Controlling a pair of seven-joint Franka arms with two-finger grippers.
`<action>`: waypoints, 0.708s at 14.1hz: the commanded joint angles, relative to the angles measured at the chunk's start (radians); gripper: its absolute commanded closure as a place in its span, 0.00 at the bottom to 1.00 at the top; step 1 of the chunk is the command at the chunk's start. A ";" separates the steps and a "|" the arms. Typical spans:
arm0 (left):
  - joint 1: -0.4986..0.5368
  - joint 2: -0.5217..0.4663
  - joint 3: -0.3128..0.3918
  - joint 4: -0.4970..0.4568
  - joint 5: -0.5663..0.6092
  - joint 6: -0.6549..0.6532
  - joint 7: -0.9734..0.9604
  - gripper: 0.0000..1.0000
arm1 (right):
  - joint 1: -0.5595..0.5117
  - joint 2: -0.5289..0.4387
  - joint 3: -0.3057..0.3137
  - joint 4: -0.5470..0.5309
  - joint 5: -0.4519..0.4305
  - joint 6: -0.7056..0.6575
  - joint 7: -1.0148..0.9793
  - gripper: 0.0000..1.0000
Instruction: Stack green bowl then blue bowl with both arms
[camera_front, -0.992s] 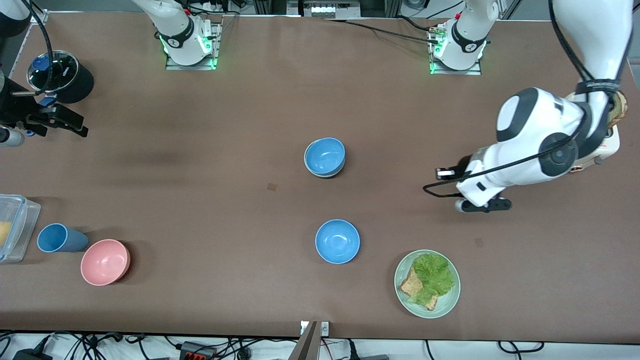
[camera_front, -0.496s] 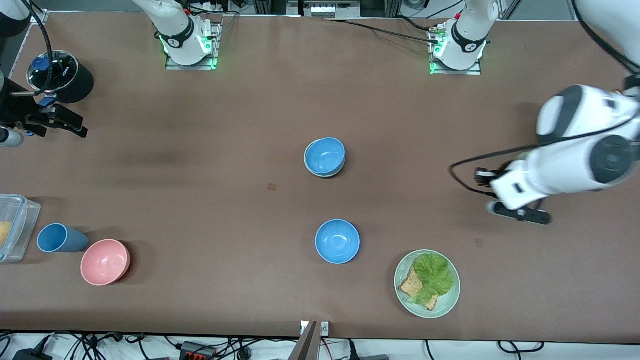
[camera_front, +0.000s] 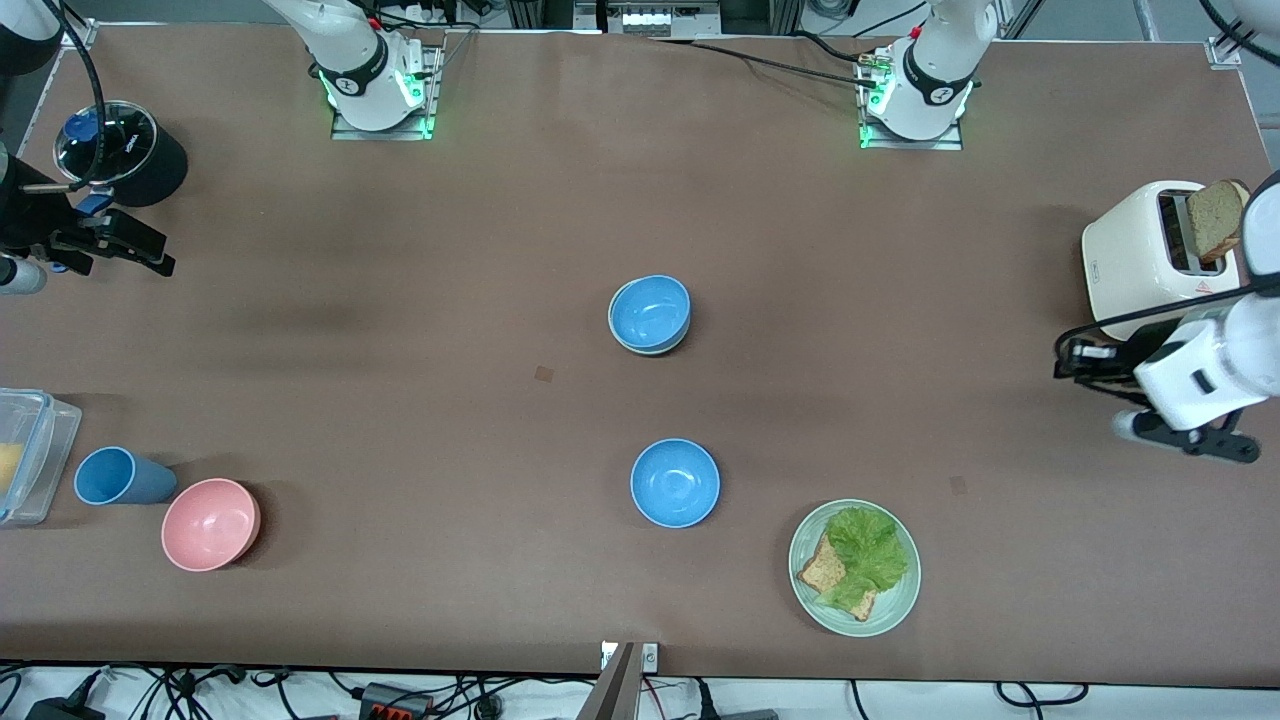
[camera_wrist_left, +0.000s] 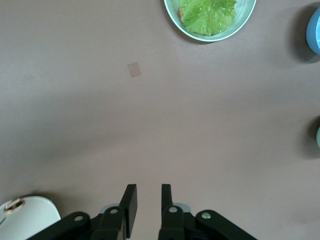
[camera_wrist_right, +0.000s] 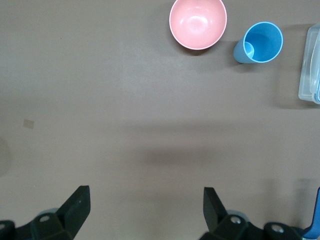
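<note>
A blue bowl (camera_front: 650, 312) sits nested in the green bowl (camera_front: 632, 347) at the table's middle; only the green rim shows under it. A second blue bowl (camera_front: 675, 482) stands alone, nearer to the front camera. My left gripper (camera_front: 1075, 362) hangs over bare table beside the toaster, at the left arm's end. It is empty, with its fingers a narrow gap apart (camera_wrist_left: 148, 200). My right gripper (camera_front: 160, 252) waits at the right arm's end, wide open and empty (camera_wrist_right: 145, 200). The lone blue bowl's edge (camera_wrist_left: 315, 30) shows in the left wrist view.
A pale green plate (camera_front: 898, 605) with lettuce and toast is near the front edge. A white toaster (camera_front: 1140, 260) holds a slice. A pink bowl (camera_front: 211, 523), a blue cup (camera_front: 120, 476), a clear container (camera_front: 30, 450) and a black pot (camera_front: 150, 165) stand at the right arm's end.
My left arm has swung away from the table's middle toward the left arm's end, uncovering the toaster. The right arm and the bowls have not moved.
</note>
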 joint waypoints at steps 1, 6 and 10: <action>-0.136 -0.180 0.178 -0.173 -0.035 0.040 0.019 0.67 | -0.003 -0.026 0.007 -0.026 -0.014 0.011 -0.011 0.00; -0.173 -0.364 0.207 -0.409 -0.037 0.155 -0.143 0.52 | -0.003 -0.027 0.007 -0.028 -0.014 0.011 -0.011 0.00; -0.177 -0.429 0.191 -0.437 -0.040 0.137 -0.130 0.00 | -0.003 -0.027 0.007 -0.028 -0.014 0.011 -0.011 0.00</action>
